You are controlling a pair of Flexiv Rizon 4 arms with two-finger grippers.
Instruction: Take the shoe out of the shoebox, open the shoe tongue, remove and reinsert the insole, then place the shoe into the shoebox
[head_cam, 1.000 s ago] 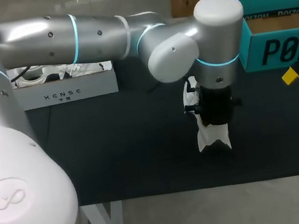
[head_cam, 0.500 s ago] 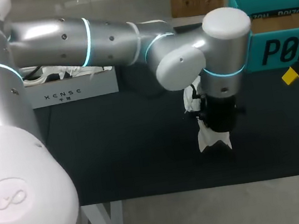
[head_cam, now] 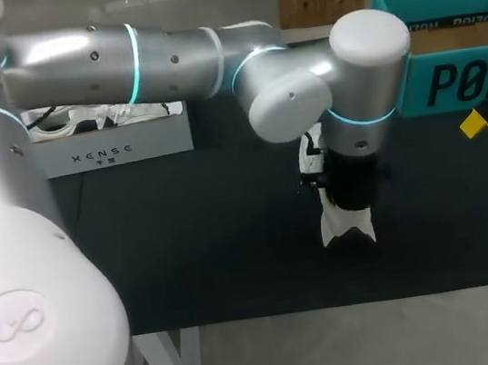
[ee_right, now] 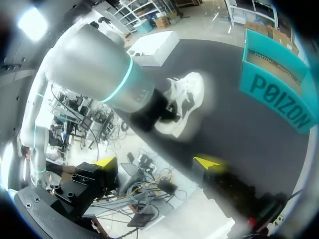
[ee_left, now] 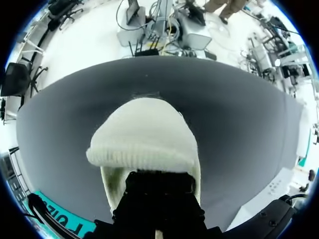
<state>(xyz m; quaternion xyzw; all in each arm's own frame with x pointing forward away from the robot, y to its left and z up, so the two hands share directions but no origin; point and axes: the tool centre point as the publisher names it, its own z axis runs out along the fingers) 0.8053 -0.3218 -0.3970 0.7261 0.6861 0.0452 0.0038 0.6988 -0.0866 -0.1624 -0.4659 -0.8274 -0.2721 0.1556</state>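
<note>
A white shoe (head_cam: 346, 225) stands in the middle of the black table, heel towards the front edge. My left arm reaches across from the left, and its gripper (head_cam: 349, 194) comes down onto the shoe's opening, shut on the shoe; the fingertips are hidden. In the left wrist view the knitted collar of the shoe (ee_left: 144, 134) lies just ahead of the black gripper body. The teal shoebox (head_cam: 448, 69) stands open at the back right. My right gripper (ee_right: 157, 164) hovers open near the right edge, apart from the shoe (ee_right: 185, 99) and beside the shoebox (ee_right: 279, 99).
A white box (head_cam: 115, 147) holding a white shoe stands at the back left. The black table mat (head_cam: 198, 244) lies bare around the shoe. The table's front edge runs close below the shoe.
My left arm's elbow swung out and back, and its gripper with the shoe shifted slightly. The right gripper stayed still and open.
</note>
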